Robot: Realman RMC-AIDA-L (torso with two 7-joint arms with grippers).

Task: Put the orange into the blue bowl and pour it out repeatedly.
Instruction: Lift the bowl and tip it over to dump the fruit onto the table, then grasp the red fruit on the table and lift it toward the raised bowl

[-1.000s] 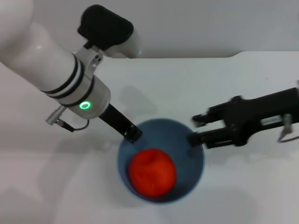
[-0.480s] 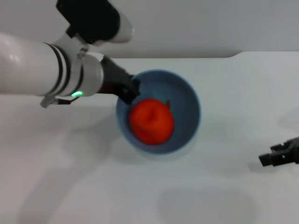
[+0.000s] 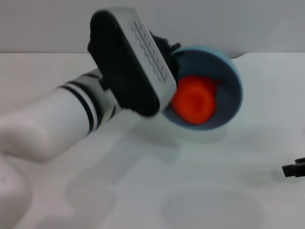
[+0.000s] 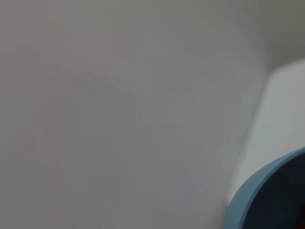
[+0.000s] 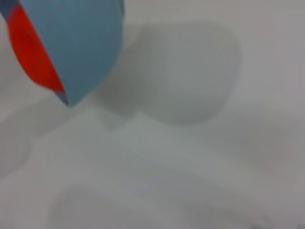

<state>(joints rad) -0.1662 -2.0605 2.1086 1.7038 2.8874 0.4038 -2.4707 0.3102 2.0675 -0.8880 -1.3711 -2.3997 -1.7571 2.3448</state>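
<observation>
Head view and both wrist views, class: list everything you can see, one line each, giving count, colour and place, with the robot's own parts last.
orange: one, bright red-orange, inside the tilted bowl, lifted above the table.
blue bowl: one, light blue, held up off the table and tipped on its side, at the left arm's end.
table: one, white, below everything.
left gripper: one, black, at the bowl's rim, mostly hidden behind the left arm's wrist.
right gripper: one, black, at the right edge of the head view, low over the table.
</observation>
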